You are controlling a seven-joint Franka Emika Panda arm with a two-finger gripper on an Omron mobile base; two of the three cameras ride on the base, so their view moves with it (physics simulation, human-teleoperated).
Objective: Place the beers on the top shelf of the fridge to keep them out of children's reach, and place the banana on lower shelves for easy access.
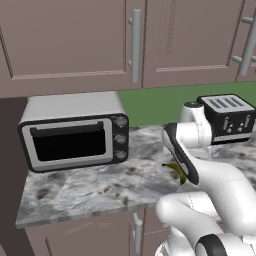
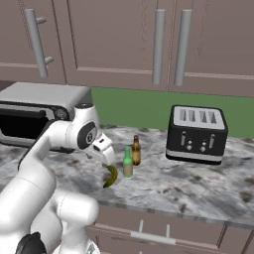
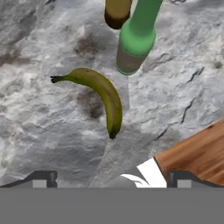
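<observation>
Where marble spreads: two beers (image 2: 131, 156); one banana (image 3: 99, 94)

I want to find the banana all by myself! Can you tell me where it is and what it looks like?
Find the black toaster on the grey marble counter. To its left stand two little bottles, one green, one brown. The banana lies flat by the green bottle, nearer the counter's front edge: the bottles stand upright, but it is curved, dark yellow-green with blackish ends.
</observation>
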